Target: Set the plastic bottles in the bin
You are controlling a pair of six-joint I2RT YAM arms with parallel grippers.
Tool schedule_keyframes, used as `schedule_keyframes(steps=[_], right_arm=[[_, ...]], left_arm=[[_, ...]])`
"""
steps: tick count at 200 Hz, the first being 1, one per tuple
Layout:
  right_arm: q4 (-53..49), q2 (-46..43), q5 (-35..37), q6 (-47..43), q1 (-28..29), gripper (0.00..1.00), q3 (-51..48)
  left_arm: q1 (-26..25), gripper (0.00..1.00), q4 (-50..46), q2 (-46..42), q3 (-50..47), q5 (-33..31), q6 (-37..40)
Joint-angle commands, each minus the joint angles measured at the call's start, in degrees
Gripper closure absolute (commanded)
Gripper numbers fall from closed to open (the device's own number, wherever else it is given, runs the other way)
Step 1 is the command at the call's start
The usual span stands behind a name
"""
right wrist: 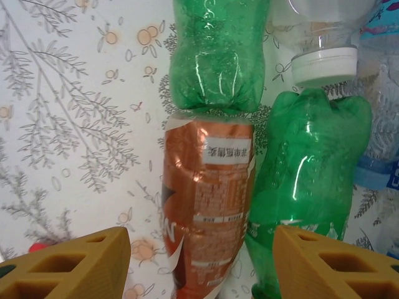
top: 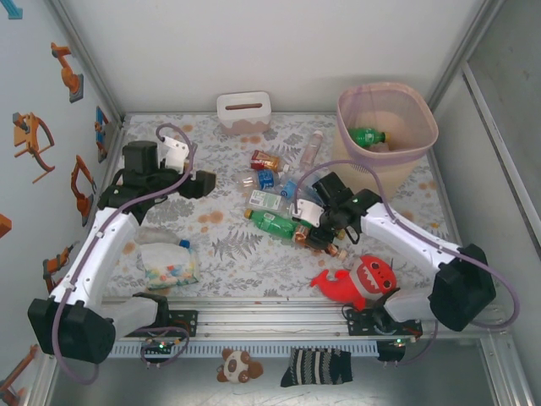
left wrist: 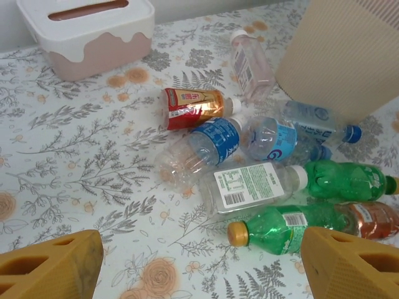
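Directly beneath the right gripper (right wrist: 201,255) lies a crumpled copper-brown plastic bottle (right wrist: 209,205) with a printed label, flat on the floral-patterned tabletop (right wrist: 68,112). Its long axis runs away from the wrist camera, crosswise to the line between the two yellow fingers (right wrist: 75,261), so they could close across its width. This gripper is partly open and holds nothing. One finger sits over bare tabletop on the bottle's free side; the other lines up over a green plastic bottle (right wrist: 305,174) that touches the copper one along its side. A second green bottle (right wrist: 218,56) butts against its far end.

Seen from above, these belong to a cluster (top: 275,190) of clear, green and blue-labelled bottles in the middle of the tabletop, and the right arm is clearly the nearer one. The left gripper (left wrist: 202,265), wide open and also empty, hovers back from the cluster's other side. The tall cream plastic bin (top: 427,127) with a pink liner stands in the far right corner, another green bottle (top: 369,135) already inside.
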Motion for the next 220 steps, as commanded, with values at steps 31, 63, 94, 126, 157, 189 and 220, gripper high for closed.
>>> schedule_keyframes(steps=[31,63,94,126,157,189,220], right_arm=[[2.2,7.5,3.1,-0.3,2.8,0.38,2.1],[3.2,10.6,3.5,0.3,3.8,0.38,2.3],[4.6,12.2,4.9,1.0,4.1,0.37,2.1],[4.8,14.1,5.7,1.0,4.2,0.36,2.2],[3.9,15.6,7.1,0.2,4.2,0.34,2.2],[3.7,16.4,7.6,-0.4,4.2,0.39,2.3],[3.5,16.7,7.5,-0.5,4.2,0.37,2.5]], left_arm=[[1.8,0.19,1.2,1.5,-0.1,1.0,-1.6],[2.1,0.19,0.7,1.9,0.1,1.3,-1.5],[2.2,0.19,0.8,2.0,0.1,1.8,-1.6],[2.3,0.19,1.0,2.0,0.0,2.3,-1.8],[2.3,0.19,1.0,1.9,0.0,2.2,-1.8],[2.4,0.19,1.1,2.0,-0.1,2.4,-1.8],[2.4,0.19,1.2,1.9,-0.1,2.4,-1.9]])
